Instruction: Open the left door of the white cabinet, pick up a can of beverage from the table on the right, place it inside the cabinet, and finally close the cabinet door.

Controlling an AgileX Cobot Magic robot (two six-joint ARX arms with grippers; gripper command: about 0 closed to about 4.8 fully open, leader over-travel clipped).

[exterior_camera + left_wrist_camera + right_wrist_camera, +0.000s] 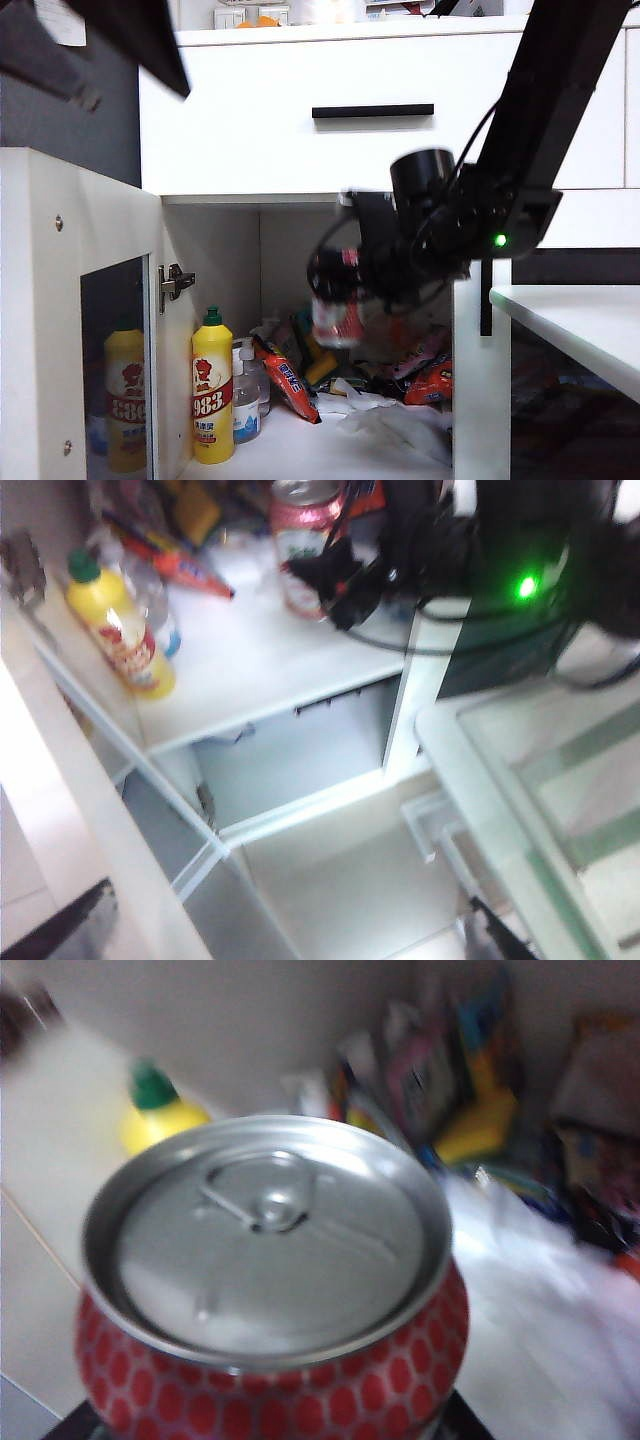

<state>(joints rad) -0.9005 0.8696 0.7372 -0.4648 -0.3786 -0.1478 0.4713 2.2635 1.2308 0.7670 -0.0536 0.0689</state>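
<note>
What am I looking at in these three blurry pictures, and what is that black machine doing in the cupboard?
It is a two-armed robot. One picture comes from a fixed camera facing the white cabinet, whose left door stands open. The other two come from cameras on the robot's wrists. The right gripper holds a can of beverage, red with a silver top, in the cabinet opening. Inside stand a yellow bottle and a heap of snack packets. The left gripper is at the top left of the fixed camera's picture. The table is at the right.

One can (338, 318), one yellow bottle (212, 400)
</note>
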